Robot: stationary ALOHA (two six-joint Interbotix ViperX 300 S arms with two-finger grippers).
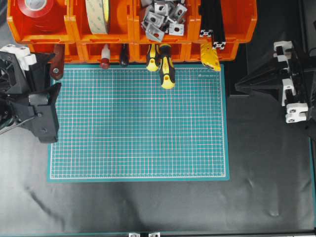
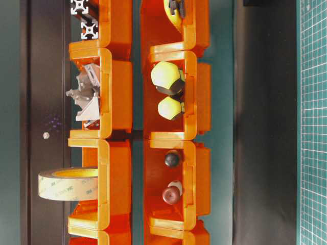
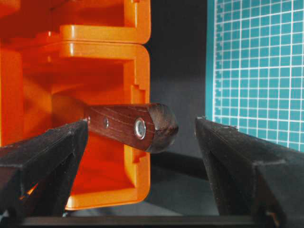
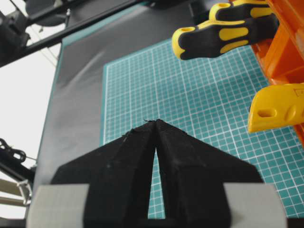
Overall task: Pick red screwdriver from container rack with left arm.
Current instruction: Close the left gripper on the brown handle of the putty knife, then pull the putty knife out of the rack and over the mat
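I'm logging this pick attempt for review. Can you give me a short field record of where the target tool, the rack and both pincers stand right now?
target: red screwdriver, handle sticking out of a lower bin
rack: container rack, along the mat's far edge
left pincer: open, fingers either side of the handle, not closed on it
right pincer: shut, empty, beside the green mat
pick: not yet made

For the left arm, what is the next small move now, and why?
Probably advance a little toward the orange plastic bin rack, then close. The left end effector stands open, and the reddish-brown wooden tool handle sticking out of the rack lies between its fingers but touches neither; only its rounded end is between them, so a deeper hold seems safer.
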